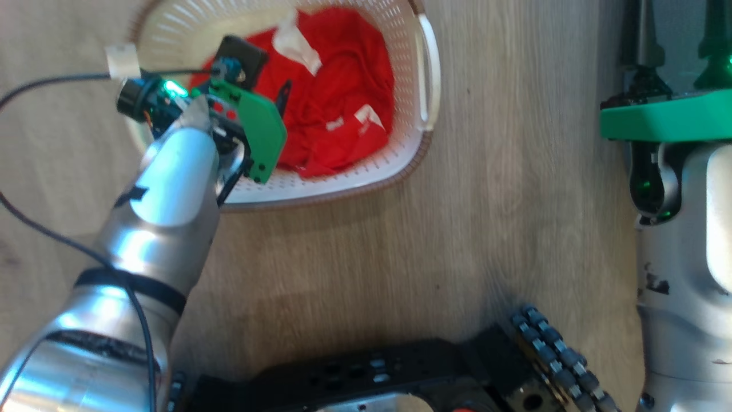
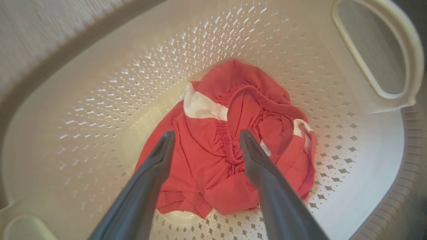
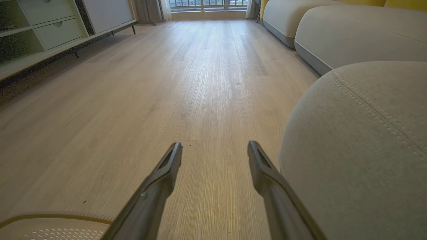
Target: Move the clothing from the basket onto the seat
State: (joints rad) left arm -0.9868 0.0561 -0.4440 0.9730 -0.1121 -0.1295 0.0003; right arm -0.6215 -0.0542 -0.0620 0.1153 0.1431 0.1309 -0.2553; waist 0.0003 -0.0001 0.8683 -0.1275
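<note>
Both tools moving
The clothing (image 2: 206, 153) lies in the basket (image 2: 100, 100); left tool (image 2: 205, 135) hangs wide above it, right tool (image 3: 215, 145) wide and empty beside the seat (image 3: 360, 140).

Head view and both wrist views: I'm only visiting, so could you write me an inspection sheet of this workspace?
Surface: wooden floor, bare planks.
Job's things: red clothing lies crumpled in the basket, which stands on the floor; nothing lies on the visible part of the grey seat.
Clutter: nothing seen.
Grippers: left pincer open, inside the basket above the clothing; right pincer open, holding nothing, beside the seat.
Cables: black cable loops over the floor left of the basket.
Surroundings: white cabinet, window, more sofa cushions.
</note>
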